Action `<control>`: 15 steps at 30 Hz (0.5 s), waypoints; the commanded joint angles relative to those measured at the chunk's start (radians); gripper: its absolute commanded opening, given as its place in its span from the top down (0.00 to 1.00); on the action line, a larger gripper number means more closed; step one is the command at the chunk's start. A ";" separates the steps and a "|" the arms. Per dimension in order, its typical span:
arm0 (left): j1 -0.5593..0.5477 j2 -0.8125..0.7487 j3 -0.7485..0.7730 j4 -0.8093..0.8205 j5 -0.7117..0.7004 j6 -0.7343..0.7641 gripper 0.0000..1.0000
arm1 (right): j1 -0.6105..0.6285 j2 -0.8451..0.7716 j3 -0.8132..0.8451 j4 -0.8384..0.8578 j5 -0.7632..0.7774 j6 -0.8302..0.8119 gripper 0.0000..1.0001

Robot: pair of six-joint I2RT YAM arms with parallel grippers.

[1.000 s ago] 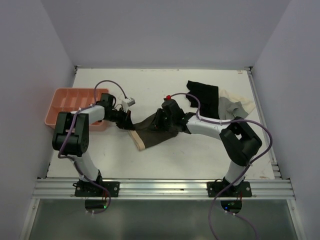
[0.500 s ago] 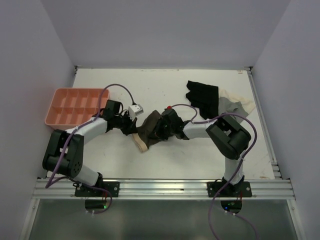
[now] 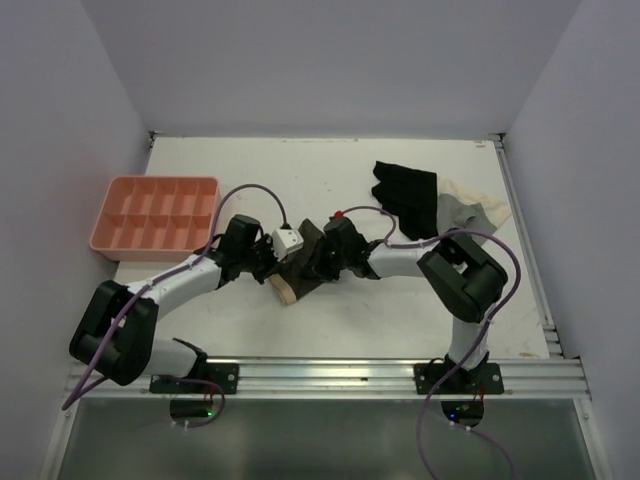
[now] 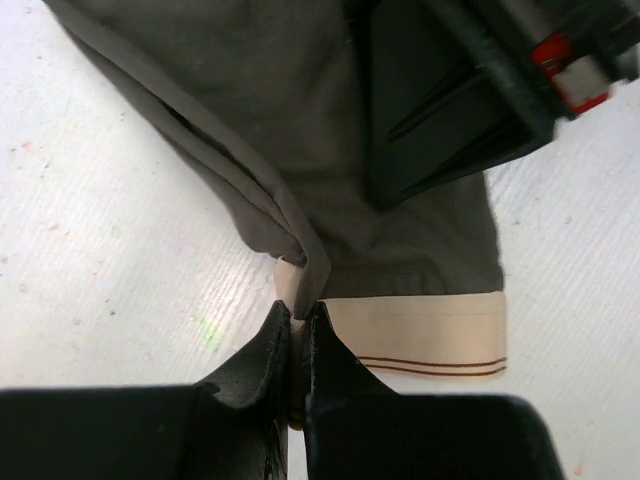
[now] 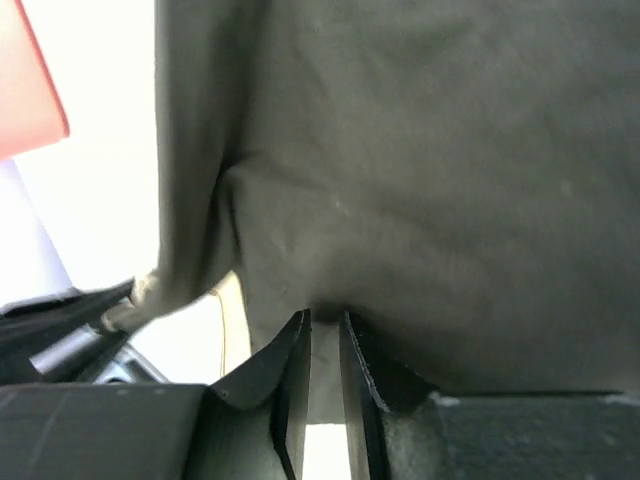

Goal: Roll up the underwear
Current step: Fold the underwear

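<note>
The underwear (image 3: 303, 262), dark brown with a pale beige waistband (image 3: 285, 289), lies bunched at the table's middle between my two grippers. My left gripper (image 3: 272, 260) is at its left side. In the left wrist view the left gripper (image 4: 297, 322) is shut on a folded corner of the waistband (image 4: 420, 325), and brown fabric (image 4: 280, 120) spreads beyond it. My right gripper (image 3: 320, 262) is at the right side; in the right wrist view the right gripper (image 5: 325, 328) is partly open at a fold of the underwear (image 5: 420, 180), which fills that view. The right gripper's black body (image 4: 450, 100) rests over the fabric.
An orange compartment tray (image 3: 155, 213) stands at the left, and its edge (image 5: 30, 80) shows in the right wrist view. A black garment (image 3: 405, 195) and a grey-and-cream garment (image 3: 470, 212) lie at the back right. White walls enclose the table.
My left gripper has swung right and toward the front, drawing the waistband corner with it. The underwear has bunched narrower between the grippers. The right gripper has moved lower.
</note>
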 commanded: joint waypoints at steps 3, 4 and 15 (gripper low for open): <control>-0.008 -0.040 -0.007 0.071 -0.098 0.010 1.00 | 0.002 -0.160 0.000 -0.222 0.098 -0.122 0.76; -0.008 -0.041 -0.007 0.073 -0.099 0.004 1.00 | 0.002 -0.207 -0.007 -0.227 0.109 -0.126 0.75; -0.011 -0.041 -0.001 0.083 -0.235 -0.131 1.00 | 0.090 -0.224 -0.091 -0.013 0.105 0.105 0.79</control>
